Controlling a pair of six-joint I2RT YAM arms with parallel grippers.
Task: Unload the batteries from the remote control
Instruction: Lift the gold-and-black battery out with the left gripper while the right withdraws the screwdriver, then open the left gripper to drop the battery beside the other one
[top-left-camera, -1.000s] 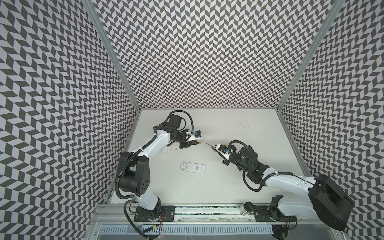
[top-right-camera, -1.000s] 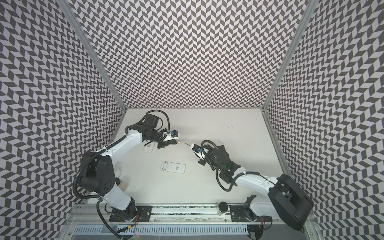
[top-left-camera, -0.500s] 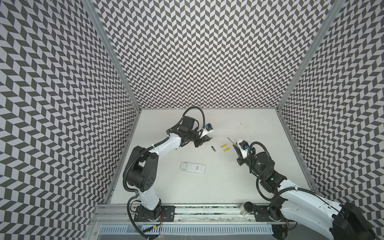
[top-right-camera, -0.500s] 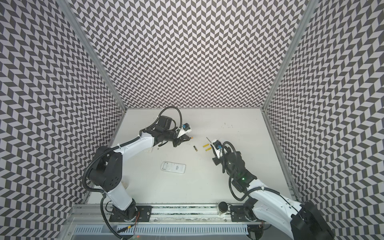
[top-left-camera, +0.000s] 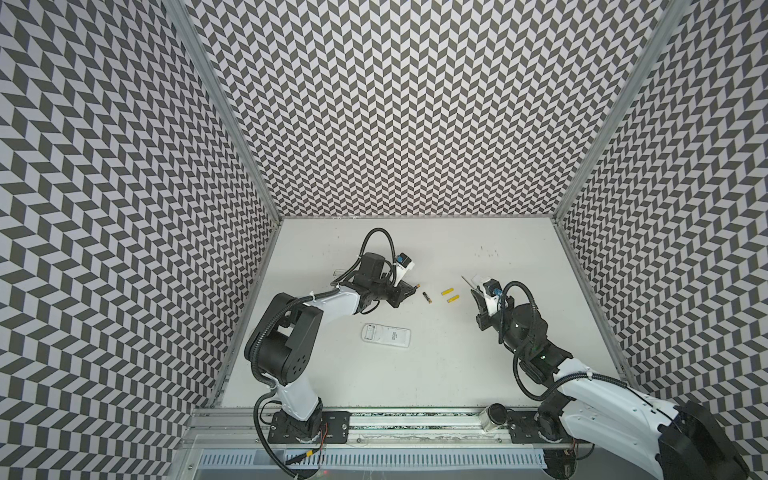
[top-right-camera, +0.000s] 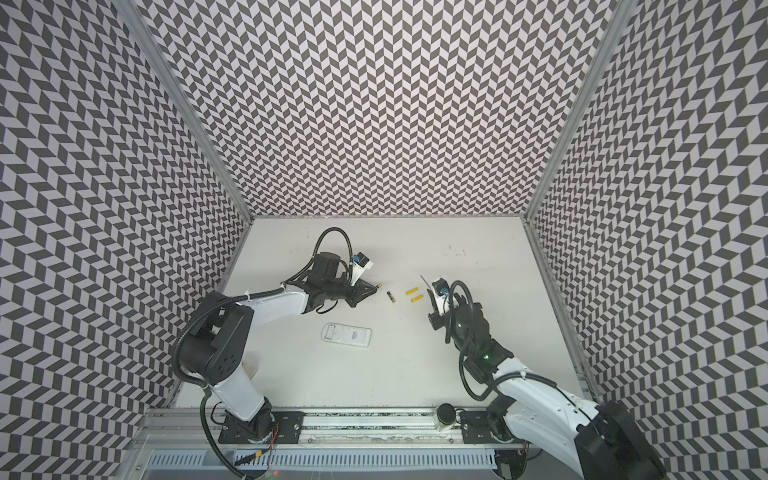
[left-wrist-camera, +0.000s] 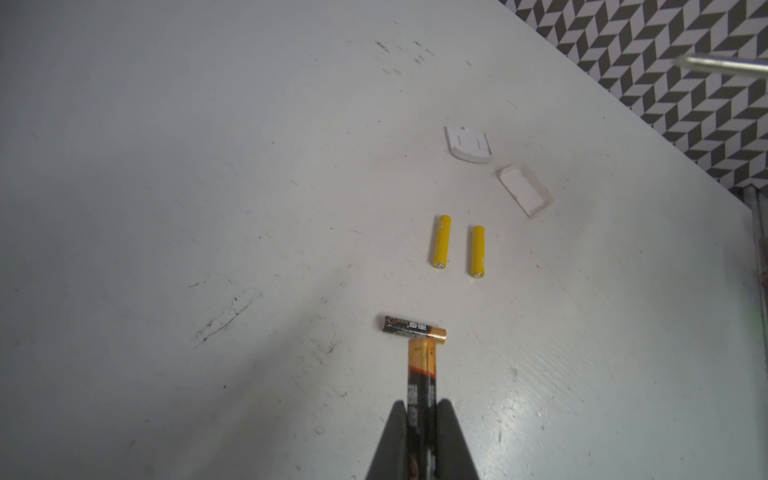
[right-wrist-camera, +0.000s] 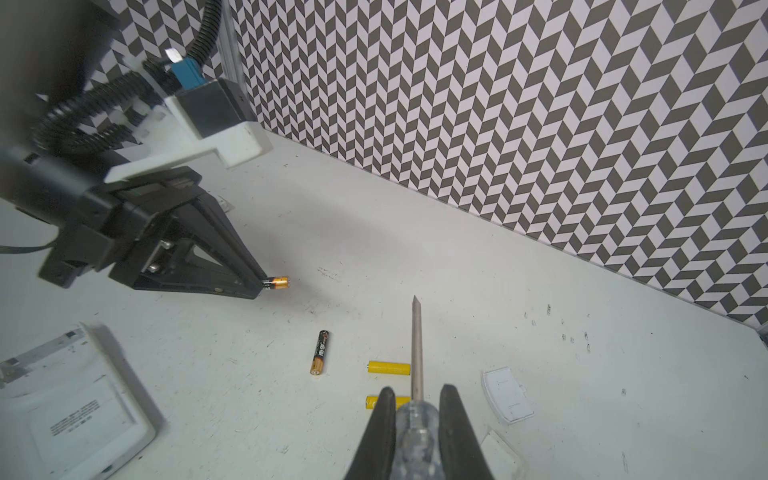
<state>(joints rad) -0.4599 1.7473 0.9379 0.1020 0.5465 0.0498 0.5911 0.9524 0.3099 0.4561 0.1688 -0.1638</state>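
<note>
Remote control (top-left-camera: 386, 336) nearest, flat on table (top-left-camera: 415, 382), label side up, apart from both arms. Farther in: left gripper (left-wrist-camera: 421, 409) clenched on black battery (left-wrist-camera: 422, 365), gold end past tips, held just above table. Second black battery (left-wrist-camera: 413, 328) loose on table just off that end. Yellow battery (left-wrist-camera: 441, 241) and second yellow battery (left-wrist-camera: 478, 251) side by side, not touching. Right gripper (right-wrist-camera: 413, 395) clamped on screwdriver (right-wrist-camera: 417, 345) by clear handle, shaft over yellow pair. White covers (left-wrist-camera: 469, 143) lie beyond.

Paired batteries (top-left-camera: 447, 291) lie right of a lone battery (top-left-camera: 427, 297); the remote (top-left-camera: 385, 335) lies before them, leftward.
</note>
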